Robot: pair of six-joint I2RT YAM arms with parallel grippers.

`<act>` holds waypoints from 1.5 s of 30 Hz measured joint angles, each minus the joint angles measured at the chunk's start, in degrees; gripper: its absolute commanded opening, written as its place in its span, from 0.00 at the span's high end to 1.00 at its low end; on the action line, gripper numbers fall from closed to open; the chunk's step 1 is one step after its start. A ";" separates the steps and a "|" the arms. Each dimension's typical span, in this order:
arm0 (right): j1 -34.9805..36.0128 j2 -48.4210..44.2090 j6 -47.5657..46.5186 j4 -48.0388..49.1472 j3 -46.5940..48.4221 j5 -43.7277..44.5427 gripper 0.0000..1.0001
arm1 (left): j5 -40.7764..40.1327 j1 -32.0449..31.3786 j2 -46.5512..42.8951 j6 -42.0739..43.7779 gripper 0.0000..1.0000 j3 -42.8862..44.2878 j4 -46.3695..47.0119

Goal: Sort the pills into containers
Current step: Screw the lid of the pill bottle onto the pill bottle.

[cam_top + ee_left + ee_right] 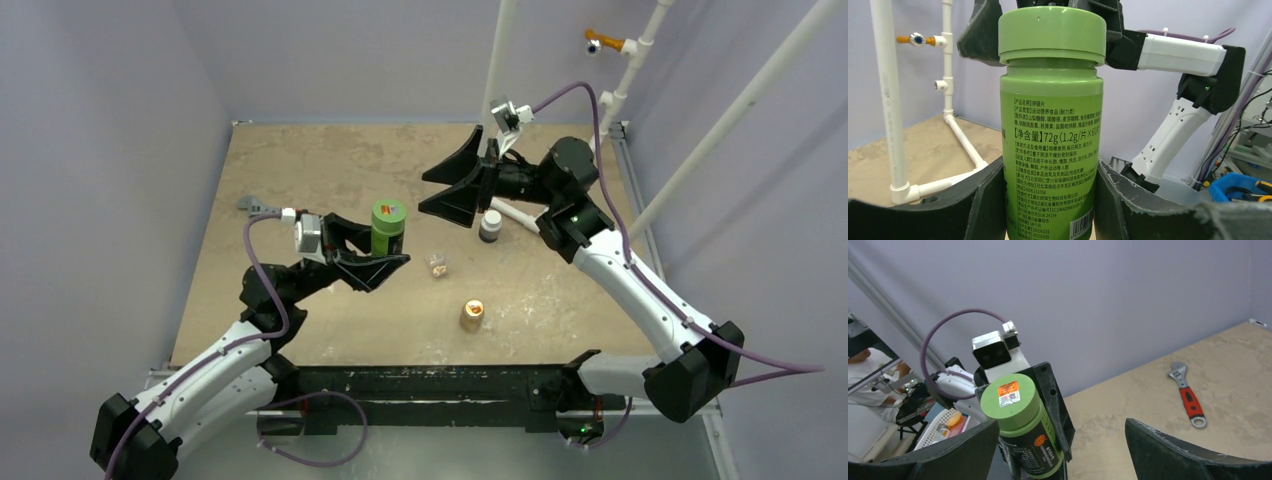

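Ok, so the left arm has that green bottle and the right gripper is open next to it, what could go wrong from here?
One: the left gripper clamps only the lower part of the green bottle, so a twist at its cap might turn it in that hold. Two: the right gripper stands wide open with the cap off toward one finger; closing could shove the bottle sideways. Three: the clear case lies well below both grippers and could get knocked only if an arm comes down.

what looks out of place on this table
A red-handled wrench lies flat on the table, left of the green bottle that the left gripper holds. A workshop tool is odd in a pill-sorting setup.
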 measured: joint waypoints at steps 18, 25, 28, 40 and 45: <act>6.69 0.22 1.86 11.89 -1.07 -1.73 0.03 | 5.64 0.94 4.46 -7.89 1.00 2.54 3.93; 8.90 2.05 1.27 11.69 -0.87 -0.37 0.05 | 6.29 0.94 5.25 -8.85 1.00 2.99 4.79; 9.31 2.69 1.29 11.34 -0.87 0.15 0.07 | 6.47 0.94 5.33 -9.20 1.00 2.99 4.92; 9.99 2.73 1.46 11.41 -0.87 2.12 0.20 | 6.97 0.96 6.27 -9.35 1.00 2.99 5.55; 10.08 2.73 1.40 10.95 -0.87 2.45 0.37 | 7.06 0.96 6.69 -9.86 1.00 2.99 5.60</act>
